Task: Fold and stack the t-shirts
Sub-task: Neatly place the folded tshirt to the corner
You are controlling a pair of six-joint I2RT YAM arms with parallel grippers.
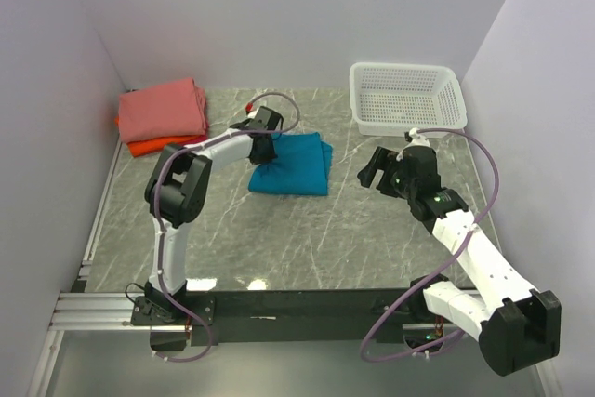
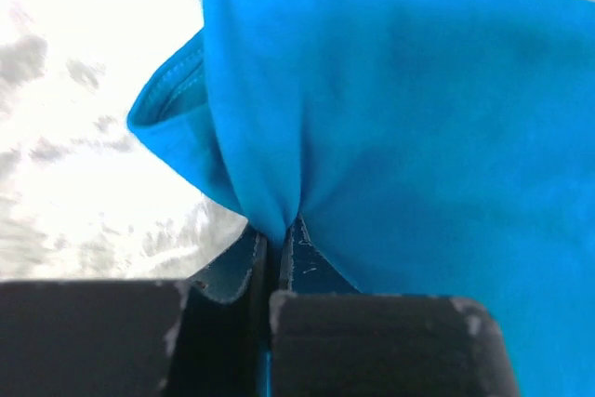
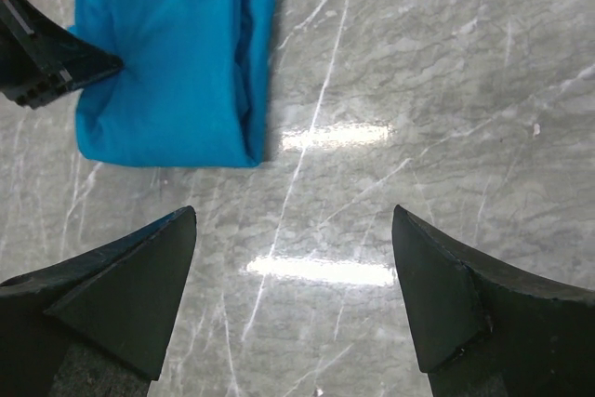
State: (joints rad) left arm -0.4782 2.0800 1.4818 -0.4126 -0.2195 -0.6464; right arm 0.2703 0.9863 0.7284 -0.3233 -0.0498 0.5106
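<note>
The teal-blue t-shirt [image 1: 297, 165] lies folded into a rectangle on the marble table, mid-back. My left gripper [image 1: 263, 149] is shut on its left edge; the left wrist view shows the blue cloth [image 2: 400, 118] pinched between the closed fingers [image 2: 232, 267]. A salmon-pink folded shirt [image 1: 164, 108] lies on an orange one [image 1: 158, 145] at the back left; a red edge shows between them. My right gripper [image 1: 376, 166] is open and empty, hovering to the right of the blue shirt [image 3: 167, 72], with bare table between its fingertips [image 3: 172, 248].
A white plastic mesh basket [image 1: 406, 98] stands at the back right, just behind my right gripper. Grey walls close in the table on left, back and right. The left arm's cable [image 1: 279, 104] loops above the blue shirt.
</note>
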